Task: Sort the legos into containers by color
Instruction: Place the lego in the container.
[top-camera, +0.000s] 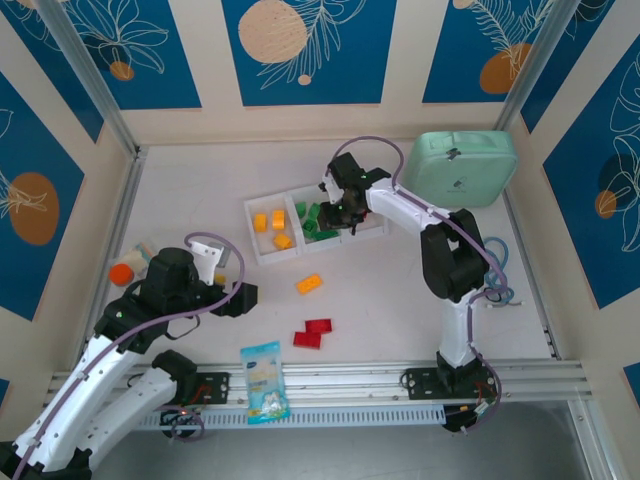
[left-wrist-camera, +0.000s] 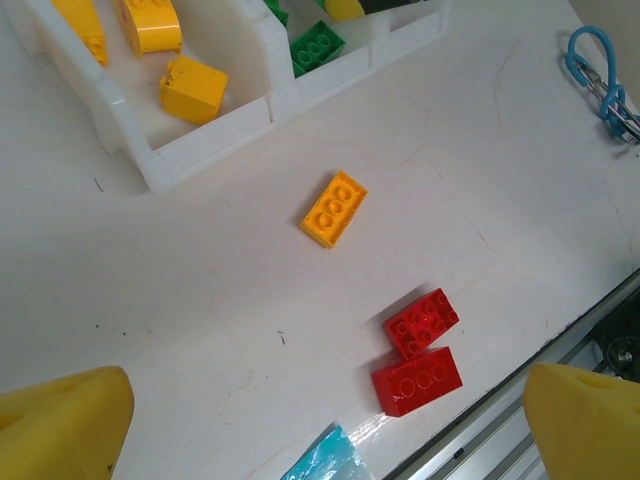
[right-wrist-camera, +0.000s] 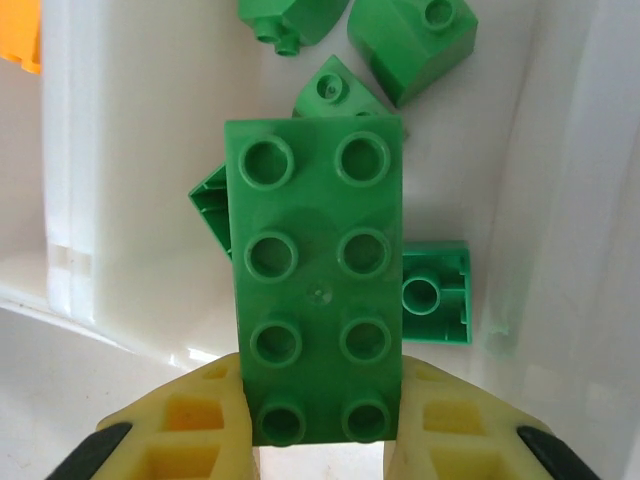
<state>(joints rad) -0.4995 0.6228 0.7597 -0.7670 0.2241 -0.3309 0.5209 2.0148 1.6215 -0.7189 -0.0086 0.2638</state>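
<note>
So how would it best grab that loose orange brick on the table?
Come from straight above and pinch the orange brick across its two long sides: it lies flat, studs down, and that span is narrowest, with nothing touching it.

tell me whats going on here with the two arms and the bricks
The arms are sorting bricks by color into a white tray. The right end effector grips a green brick above the middle compartment, where other green bricks lie. Yellow bricks sit in the left compartment. One yellow-orange brick and two red bricks lie loose on the table, with the left end effector open above them.
</note>
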